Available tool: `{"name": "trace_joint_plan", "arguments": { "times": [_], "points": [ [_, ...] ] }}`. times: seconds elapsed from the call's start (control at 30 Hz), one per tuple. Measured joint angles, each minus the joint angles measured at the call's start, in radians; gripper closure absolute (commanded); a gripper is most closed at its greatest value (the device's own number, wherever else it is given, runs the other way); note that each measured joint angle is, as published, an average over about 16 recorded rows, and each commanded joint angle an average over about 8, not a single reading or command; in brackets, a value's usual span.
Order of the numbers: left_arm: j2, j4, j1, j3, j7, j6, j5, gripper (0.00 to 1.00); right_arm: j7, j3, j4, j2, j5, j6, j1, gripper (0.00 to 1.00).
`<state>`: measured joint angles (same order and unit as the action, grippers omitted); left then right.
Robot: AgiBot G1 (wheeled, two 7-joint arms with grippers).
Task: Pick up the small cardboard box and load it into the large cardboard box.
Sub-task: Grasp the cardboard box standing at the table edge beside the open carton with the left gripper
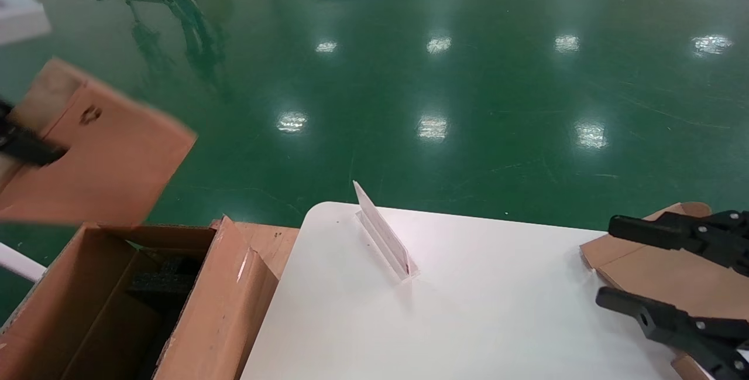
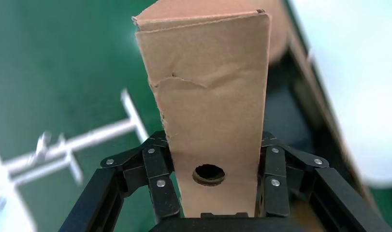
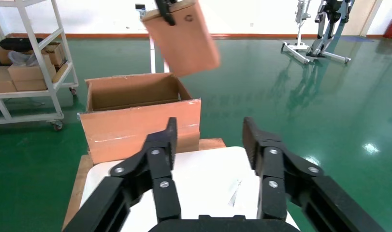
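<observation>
One box is hanging in the air: your left gripper (image 2: 210, 193) is clenching the small cardboard box (image 2: 208, 96) near its punched hole, jaws pressing both broad sides. Below them, the large cardboard box (image 1: 105, 304) is standing open beside the desk (image 1: 468, 310). Keep squeezing, level the box, and clear the flaps before lowering. Your right gripper (image 3: 208, 145) is idling, jaws spread.
</observation>
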<state>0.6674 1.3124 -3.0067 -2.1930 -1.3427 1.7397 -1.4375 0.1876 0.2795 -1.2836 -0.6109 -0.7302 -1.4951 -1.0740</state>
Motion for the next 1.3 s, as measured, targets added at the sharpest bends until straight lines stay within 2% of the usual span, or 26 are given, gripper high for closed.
{"name": "trace_joint_plan", "arguments": {
  "times": [0.1,0.23,0.33,0.47,0.8,1.3],
  "points": [
    [0.074,-0.032,-0.046,-0.16,0.014,0.0,0.084,1.0,0.0,0.0,0.0,0.0,0.0,0.0,0.0,0.0],
    [0.148,-0.065,-0.083,-0.329,0.025,0.0,0.194,1.0,0.0,0.0,0.0,0.0,0.0,0.0,0.0,0.0],
    [0.178,-0.083,-0.1,-0.417,0.026,0.0,0.262,1.0,0.0,0.0,0.0,0.0,0.0,0.0,0.0,0.0],
    [0.188,-0.106,-0.113,-0.495,0.02,0.0,0.329,1.0,0.0,0.0,0.0,0.0,0.0,0.0,0.0,0.0],
    [0.143,-0.185,-0.108,-0.587,0.012,0.0,0.418,1.0,0.0,0.0,0.0,0.0,0.0,0.0,0.0,0.0],
    [0.062,-0.34,-0.01,-0.621,0.071,-0.013,0.449,1.0,0.0,0.0,0.0,0.0,0.0,0.0,0.0,0.0]
  ]
}}
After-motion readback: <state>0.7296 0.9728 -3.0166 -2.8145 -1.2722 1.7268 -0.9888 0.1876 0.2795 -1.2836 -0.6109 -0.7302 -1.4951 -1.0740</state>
